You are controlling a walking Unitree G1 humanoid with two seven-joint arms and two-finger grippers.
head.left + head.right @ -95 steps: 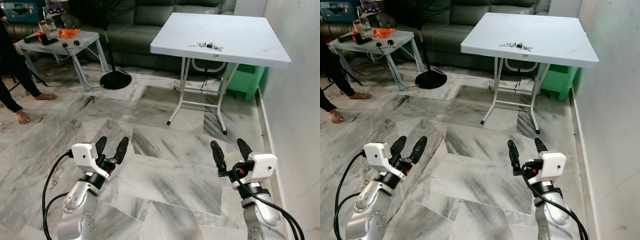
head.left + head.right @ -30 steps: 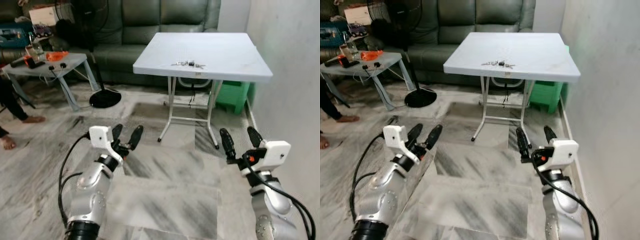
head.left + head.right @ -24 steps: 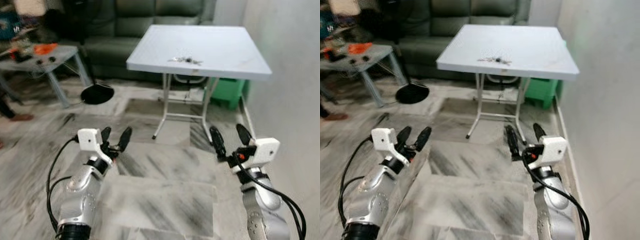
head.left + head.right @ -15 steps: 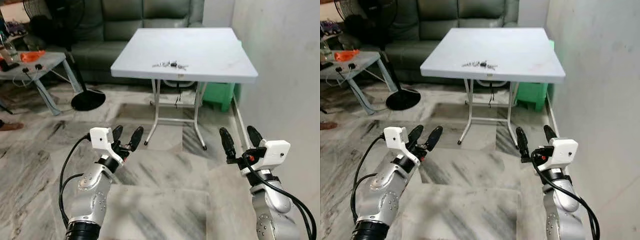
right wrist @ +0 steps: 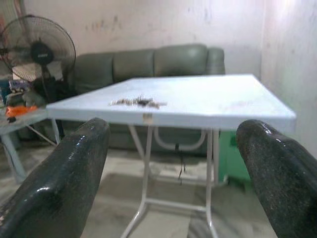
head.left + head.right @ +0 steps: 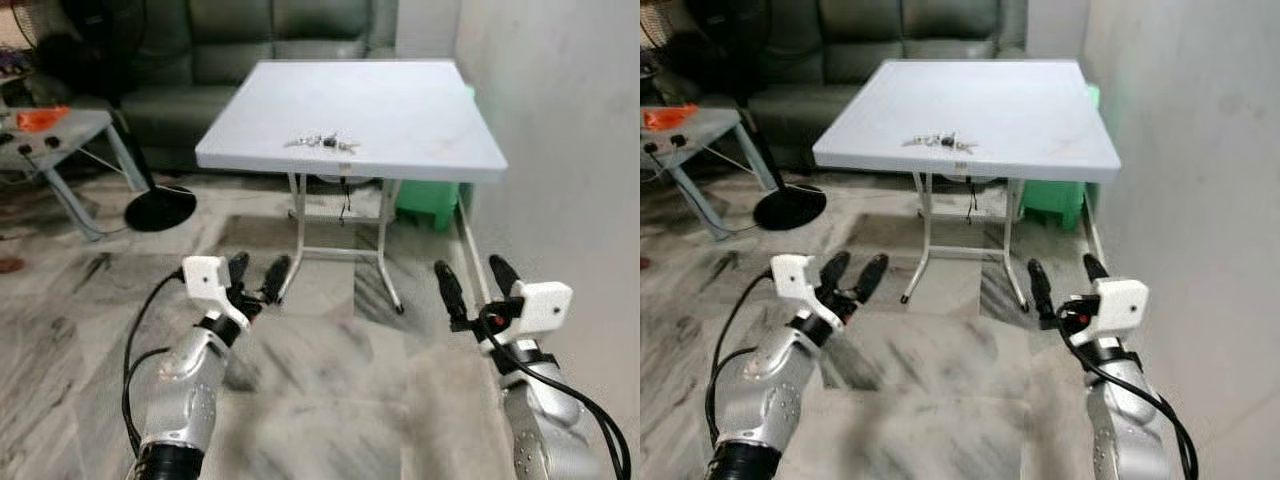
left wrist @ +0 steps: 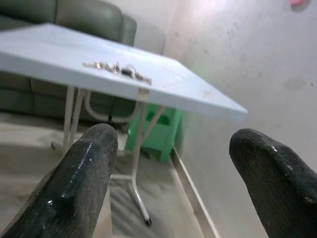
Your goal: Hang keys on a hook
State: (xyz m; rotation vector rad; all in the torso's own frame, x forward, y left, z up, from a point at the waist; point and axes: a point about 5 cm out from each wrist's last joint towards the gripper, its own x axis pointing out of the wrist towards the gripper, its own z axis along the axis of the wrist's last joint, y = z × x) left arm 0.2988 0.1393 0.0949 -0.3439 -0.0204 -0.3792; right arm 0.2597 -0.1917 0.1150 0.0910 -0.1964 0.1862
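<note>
Lying upper centre on the white table [image 6: 420, 110], keys [image 6: 322, 141] are looking light, loose, jangly (take the ring) | left gripper [image 6: 257, 272] and right gripper [image 6: 472, 283] are both spread wide, holding nothing

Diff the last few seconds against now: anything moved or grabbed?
Only the robot moved: it walked toward the white table, which now looks larger and nearer. Nothing was taken hold of. The keys lie on the tabletop as before. The left hand and right hand are still open, empty and raised in front. The sofa, fan base and green stool stayed put.
</note>
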